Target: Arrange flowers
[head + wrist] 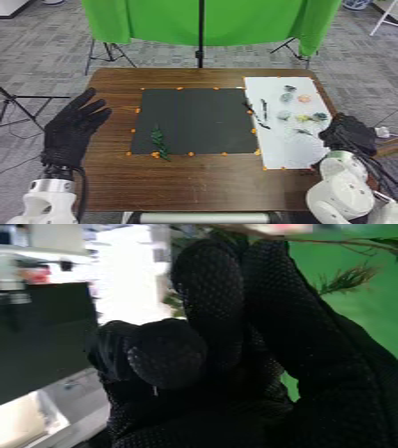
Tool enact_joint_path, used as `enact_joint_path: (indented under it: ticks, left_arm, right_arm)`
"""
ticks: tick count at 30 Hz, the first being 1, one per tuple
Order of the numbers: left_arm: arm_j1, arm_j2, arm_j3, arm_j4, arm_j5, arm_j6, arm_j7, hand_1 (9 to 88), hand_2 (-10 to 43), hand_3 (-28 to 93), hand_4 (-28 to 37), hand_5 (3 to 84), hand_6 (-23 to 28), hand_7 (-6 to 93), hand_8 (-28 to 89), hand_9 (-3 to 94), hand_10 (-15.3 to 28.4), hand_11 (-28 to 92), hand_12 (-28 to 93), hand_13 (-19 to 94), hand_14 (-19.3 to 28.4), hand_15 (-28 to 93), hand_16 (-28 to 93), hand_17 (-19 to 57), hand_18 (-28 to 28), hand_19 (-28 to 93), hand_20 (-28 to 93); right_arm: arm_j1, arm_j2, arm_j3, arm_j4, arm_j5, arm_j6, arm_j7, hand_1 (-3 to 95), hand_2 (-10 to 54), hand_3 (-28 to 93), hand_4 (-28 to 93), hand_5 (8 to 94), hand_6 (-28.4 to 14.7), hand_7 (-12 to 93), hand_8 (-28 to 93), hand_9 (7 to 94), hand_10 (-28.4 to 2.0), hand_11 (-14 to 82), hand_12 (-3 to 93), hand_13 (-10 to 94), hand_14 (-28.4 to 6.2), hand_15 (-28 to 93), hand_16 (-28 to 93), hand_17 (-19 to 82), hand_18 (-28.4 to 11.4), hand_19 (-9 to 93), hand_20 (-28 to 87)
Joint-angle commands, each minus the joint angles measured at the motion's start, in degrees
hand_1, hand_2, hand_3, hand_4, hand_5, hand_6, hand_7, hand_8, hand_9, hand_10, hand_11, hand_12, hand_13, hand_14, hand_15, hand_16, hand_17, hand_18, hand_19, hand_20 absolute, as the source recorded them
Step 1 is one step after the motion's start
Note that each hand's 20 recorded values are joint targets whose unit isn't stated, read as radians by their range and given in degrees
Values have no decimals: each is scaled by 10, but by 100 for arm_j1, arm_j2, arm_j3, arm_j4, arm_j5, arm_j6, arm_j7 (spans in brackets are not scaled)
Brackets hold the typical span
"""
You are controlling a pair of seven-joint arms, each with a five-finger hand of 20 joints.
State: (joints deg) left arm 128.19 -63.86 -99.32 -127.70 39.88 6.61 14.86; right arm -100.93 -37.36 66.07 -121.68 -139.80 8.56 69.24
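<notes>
Head view from above, wrist view (close-up)

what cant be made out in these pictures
- Orange bloom: head view, too small to tell its kind.
- Pink thing: right wrist view, cut off by top edge.
- Twig: right wrist view, cut off by right edge.
- Whether the right hand holds it: right wrist view, glove hides that.

A lab — tripods (110,53), green cloth (147,22)
</notes>
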Motion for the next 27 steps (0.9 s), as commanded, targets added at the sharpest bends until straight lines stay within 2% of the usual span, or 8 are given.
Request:
enact_joint_path:
  ticks: [1,8,10,11,16,19,22,27]
  left_arm:
    - [146,-11,-61,-96,20,39,-83,247,54,790,-232,400,88,134,-94,368,202,246,122,270,281,536,-74,-80,284,551,102]
    - [-27,71,-18,-100,50,46,-195,247,53,790,-231,400,89,132,-93,368,202,245,122,269,281,535,-74,-80,284,548,107]
    - [-48,89,-26,-111,63,43,-237,247,53,791,-231,400,89,131,-93,368,202,245,122,269,281,535,-74,-80,284,547,109]
    - [-27,114,-24,-124,53,67,-197,247,53,791,-231,400,89,131,-93,368,202,245,123,269,281,535,-74,-80,284,547,110]
    - [-38,93,-68,-138,78,76,-295,247,54,791,-230,400,89,130,-92,368,202,243,123,270,281,533,-74,-80,284,545,113]
    - [-42,102,-63,-139,72,87,-293,248,54,791,-230,400,89,129,-92,368,202,242,122,269,281,532,-74,-80,284,544,115]
    - [-54,124,-52,-141,71,79,-303,247,54,790,-230,400,89,129,-92,369,202,241,123,269,282,529,-73,-80,284,543,117]
    - [-117,151,-7,-127,78,42,-306,248,55,788,-229,399,89,129,-91,368,202,236,124,269,281,523,-72,-80,284,541,119]
  right_arm:
    - [1880,-1556,-1614,-2,120,-359,-1087,546,-95,727,-283,908,-15,164,73,882,-120,432,248,810,-90,779,162,436,-260,932,542]
    - [2793,-2577,-2760,851,134,-812,-1578,539,-95,728,-283,911,-18,167,80,878,-123,461,235,809,-91,783,162,438,-260,932,550]
    - [2864,-2696,-2923,1050,123,-1018,-1620,537,-95,730,-283,910,-18,167,81,877,-123,466,233,809,-91,783,162,438,-260,932,551]
    - [2933,-2711,-3022,1121,184,-1115,-1631,537,-95,730,-283,910,-17,168,81,876,-123,468,232,809,-91,784,162,437,-259,932,552]
    - [2967,-2932,-3192,1413,178,-1693,-1613,525,-95,720,-283,913,-16,178,83,874,-126,487,224,811,-96,793,165,437,-260,932,556]
    - [2982,-3019,-3266,1513,63,-2049,-1642,517,-95,712,-282,919,-15,192,85,878,-126,507,220,818,-95,813,166,444,-262,932,578]
    - [3054,-3077,-3375,1605,75,-2192,-1642,507,-95,704,-277,929,-15,205,93,885,-124,539,220,833,-93,850,172,459,-268,932,637]
    - [3200,-3150,-3517,1729,69,-2306,-1624,480,-95,713,-253,936,-17,225,81,896,-129,560,225,841,-97,870,173,468,-269,932,664]
